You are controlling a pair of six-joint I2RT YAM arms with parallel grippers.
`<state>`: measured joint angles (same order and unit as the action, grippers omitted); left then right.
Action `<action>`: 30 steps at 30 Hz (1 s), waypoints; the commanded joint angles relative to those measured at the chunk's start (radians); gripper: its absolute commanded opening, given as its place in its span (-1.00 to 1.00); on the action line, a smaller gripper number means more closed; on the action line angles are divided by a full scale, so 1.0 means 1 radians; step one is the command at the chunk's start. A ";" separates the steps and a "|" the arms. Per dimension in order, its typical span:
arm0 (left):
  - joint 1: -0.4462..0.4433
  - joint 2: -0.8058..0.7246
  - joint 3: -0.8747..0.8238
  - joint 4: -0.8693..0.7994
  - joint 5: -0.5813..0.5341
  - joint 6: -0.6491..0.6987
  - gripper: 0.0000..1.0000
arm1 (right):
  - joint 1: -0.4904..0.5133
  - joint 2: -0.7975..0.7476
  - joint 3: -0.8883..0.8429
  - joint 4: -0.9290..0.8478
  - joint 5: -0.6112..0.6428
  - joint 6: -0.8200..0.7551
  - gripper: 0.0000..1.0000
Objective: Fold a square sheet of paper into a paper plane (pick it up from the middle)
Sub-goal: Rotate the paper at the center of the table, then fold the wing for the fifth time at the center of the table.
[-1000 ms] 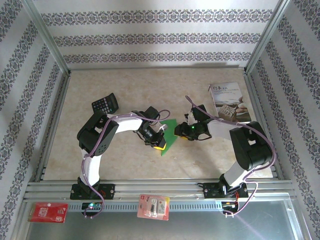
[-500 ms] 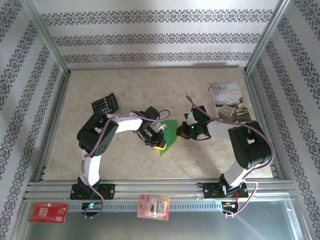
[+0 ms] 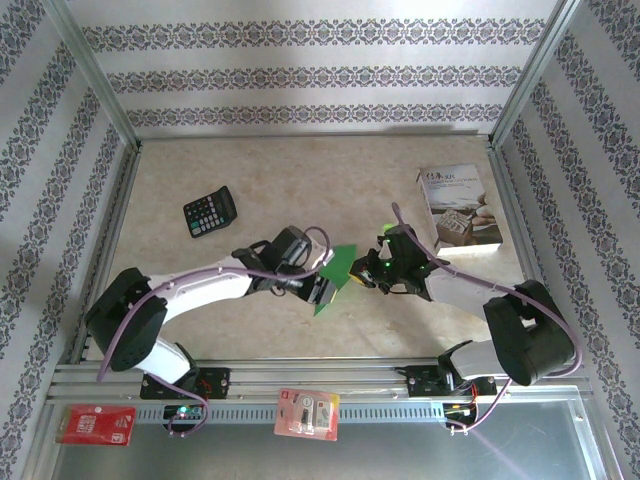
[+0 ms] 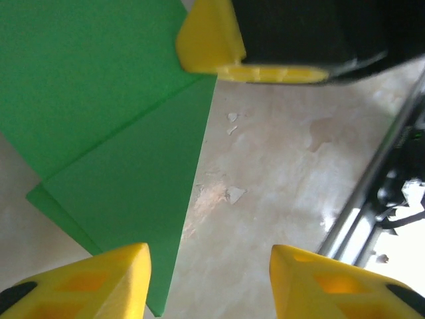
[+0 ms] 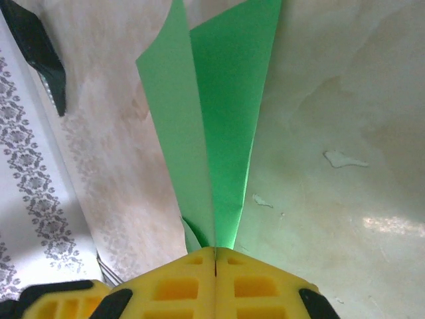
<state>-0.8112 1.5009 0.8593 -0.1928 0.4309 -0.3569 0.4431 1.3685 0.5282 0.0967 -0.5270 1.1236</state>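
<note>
The square sheet of paper (image 3: 336, 264) is bright green and folded into a narrow, layered wedge between my two grippers at mid-table. In the right wrist view the green paper (image 5: 226, 100) fans out from its narrow end. My right gripper (image 5: 214, 256) is shut on that end and is seen from above as my right gripper (image 3: 361, 272). My left gripper (image 4: 209, 282) stands open low over the table. Its left fingertip (image 4: 99, 279) is over the edge of the green paper (image 4: 113, 133), and nothing lies between the jaws. From above, my left gripper (image 3: 320, 290) sits at the paper's near-left side.
A black calculator (image 3: 210, 212) lies at the back left and a white printed booklet (image 3: 458, 207) at the back right. Two red blister packs (image 3: 95, 424) (image 3: 308, 413) rest on the metal rail in front of the arm bases. Patterned walls enclose the table.
My left gripper has opened and let go of the paper, and its arm has risen with the elbow swung left. My right arm has also risen and extended, its gripper now closed on the paper.
</note>
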 commanded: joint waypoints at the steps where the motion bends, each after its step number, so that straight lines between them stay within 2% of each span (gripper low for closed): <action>1: -0.054 -0.031 -0.049 0.104 -0.225 0.056 0.06 | 0.011 -0.023 -0.032 0.052 0.032 0.123 -1.00; 7: -0.136 0.010 -0.037 0.094 -0.392 0.143 0.14 | 0.035 -0.022 -0.038 0.087 0.033 0.179 -1.00; 18: -0.201 0.144 0.049 0.049 -0.555 0.229 0.13 | 0.039 -0.007 -0.048 0.120 0.023 0.210 -1.00; 22: -0.204 0.161 0.056 0.052 -0.591 0.239 0.06 | 0.039 -0.002 -0.048 0.125 0.021 0.214 -1.00; 30: -0.204 0.181 0.060 0.060 -0.612 0.249 -0.21 | 0.038 0.022 -0.050 0.150 0.015 0.218 -1.00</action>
<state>-1.0016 1.6665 0.8970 -0.1333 -0.1482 -0.1307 0.4694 1.3769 0.4881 0.2203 -0.5098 1.3331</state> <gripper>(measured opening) 0.399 0.050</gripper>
